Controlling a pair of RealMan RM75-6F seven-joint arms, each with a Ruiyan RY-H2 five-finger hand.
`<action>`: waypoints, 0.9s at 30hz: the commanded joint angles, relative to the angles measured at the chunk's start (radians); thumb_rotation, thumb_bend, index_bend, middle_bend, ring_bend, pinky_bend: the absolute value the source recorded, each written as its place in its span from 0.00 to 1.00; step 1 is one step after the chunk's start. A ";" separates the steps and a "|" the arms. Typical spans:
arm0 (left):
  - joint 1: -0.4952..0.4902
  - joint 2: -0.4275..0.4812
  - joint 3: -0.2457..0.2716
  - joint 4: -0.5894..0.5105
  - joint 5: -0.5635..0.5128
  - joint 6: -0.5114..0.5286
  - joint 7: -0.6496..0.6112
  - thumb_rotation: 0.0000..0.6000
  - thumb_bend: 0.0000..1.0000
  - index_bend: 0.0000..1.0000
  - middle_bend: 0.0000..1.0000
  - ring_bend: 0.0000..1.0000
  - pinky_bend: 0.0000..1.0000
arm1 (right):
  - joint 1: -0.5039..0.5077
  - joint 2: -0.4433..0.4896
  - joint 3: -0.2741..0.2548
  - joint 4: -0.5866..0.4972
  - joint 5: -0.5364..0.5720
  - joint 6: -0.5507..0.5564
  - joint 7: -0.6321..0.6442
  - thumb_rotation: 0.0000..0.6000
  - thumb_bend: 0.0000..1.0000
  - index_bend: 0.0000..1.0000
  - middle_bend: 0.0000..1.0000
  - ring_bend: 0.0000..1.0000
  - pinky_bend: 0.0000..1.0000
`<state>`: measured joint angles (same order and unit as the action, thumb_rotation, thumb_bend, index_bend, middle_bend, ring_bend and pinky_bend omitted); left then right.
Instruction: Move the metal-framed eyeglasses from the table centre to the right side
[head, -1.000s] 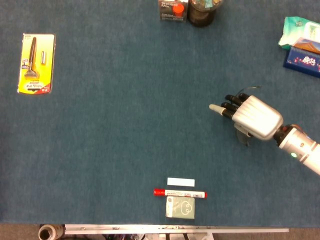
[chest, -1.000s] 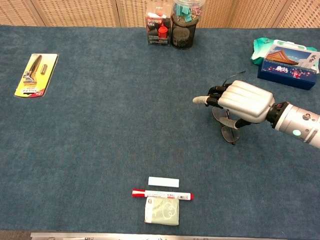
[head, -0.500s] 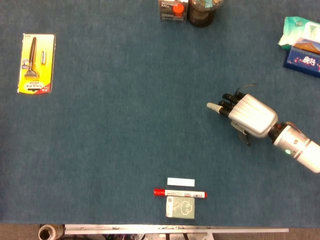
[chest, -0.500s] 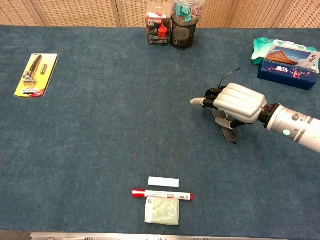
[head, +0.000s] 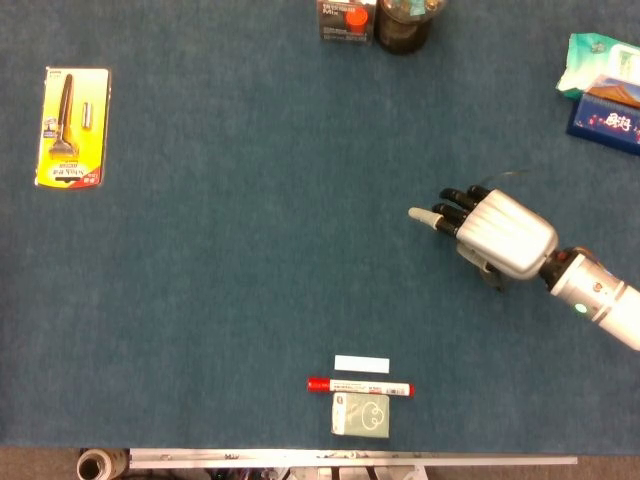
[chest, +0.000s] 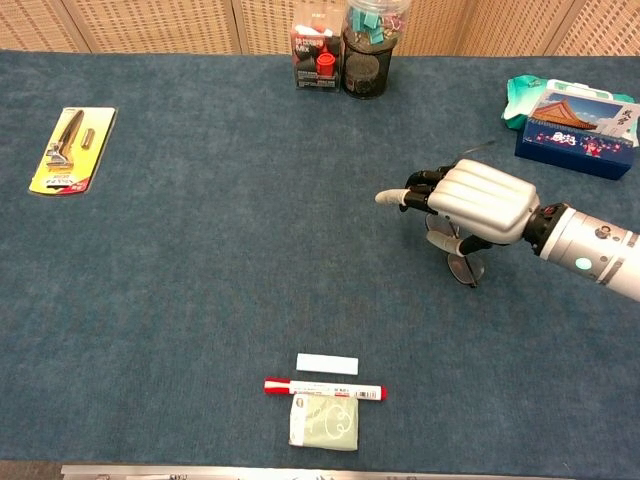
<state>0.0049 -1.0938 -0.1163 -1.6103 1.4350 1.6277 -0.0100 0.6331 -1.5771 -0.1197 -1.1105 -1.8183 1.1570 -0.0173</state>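
My right hand (head: 503, 232) (chest: 480, 203) hovers over the blue table cloth, right of centre, fingers curled and one fingertip (head: 417, 213) pointing left. It is over the metal-framed eyeglasses (chest: 462, 267), whose lenses lie under the palm. A thin temple arm (head: 507, 176) sticks out behind the knuckles, and a lens edge (head: 493, 275) shows below the hand in the head view. Most of the frame is hidden by the hand. My left hand is not in either view.
A yellow razor pack (head: 70, 126) lies far left. A mesh pen cup (chest: 366, 60) and a small box (chest: 316, 55) stand at the back. Wet wipes (head: 597, 62) and a blue box (chest: 577, 125) sit back right. A red marker (head: 358, 386), white strip (head: 361, 364) and card (head: 360, 415) lie near the front edge.
The right hand has drifted slightly to the left with the eyeglasses still under its palm. Nothing else on the table has moved.
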 joint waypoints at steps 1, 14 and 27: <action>0.002 0.001 0.000 -0.002 0.000 0.003 -0.002 1.00 0.27 0.50 0.45 0.35 0.44 | 0.000 0.059 0.002 -0.092 -0.016 0.038 -0.027 1.00 0.43 0.14 0.33 0.21 0.40; 0.000 0.000 0.000 -0.005 -0.003 -0.002 0.011 1.00 0.27 0.50 0.45 0.35 0.44 | 0.007 0.163 0.079 -0.270 -0.019 0.118 -0.112 1.00 0.43 0.14 0.33 0.21 0.40; 0.001 0.002 -0.001 -0.003 -0.002 -0.002 0.003 1.00 0.27 0.50 0.45 0.35 0.44 | 0.015 0.139 0.177 -0.160 0.087 0.114 -0.114 1.00 0.31 0.14 0.33 0.21 0.40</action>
<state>0.0064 -1.0921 -0.1169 -1.6138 1.4327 1.6260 -0.0069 0.6479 -1.4300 0.0455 -1.2921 -1.7469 1.2723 -0.1345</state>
